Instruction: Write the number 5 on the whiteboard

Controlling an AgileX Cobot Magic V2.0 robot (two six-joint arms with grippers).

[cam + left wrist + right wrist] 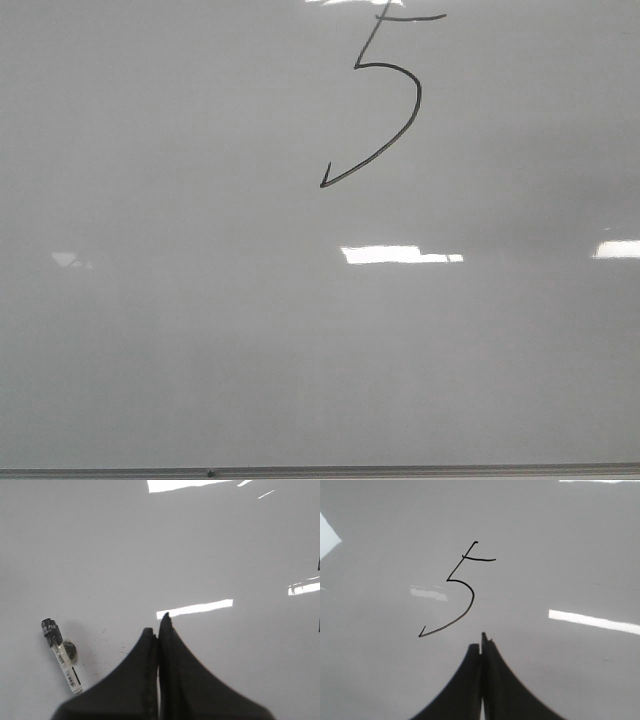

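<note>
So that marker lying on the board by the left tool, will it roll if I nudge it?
Probably yes. The marker looks like a round barrel lying flat on the glossy whiteboard, so a sideways push would likely roll it. It looks small and light, and smooth plastic may slip in the left tool, whose fingers are closed.

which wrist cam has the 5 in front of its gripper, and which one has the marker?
The right gripper faces the number 5. The left gripper has the marker lying beside it on the whiteboard.

The number 5 (385, 95) loses its top (front view); the marker (62, 655) label is unreadable.
</note>
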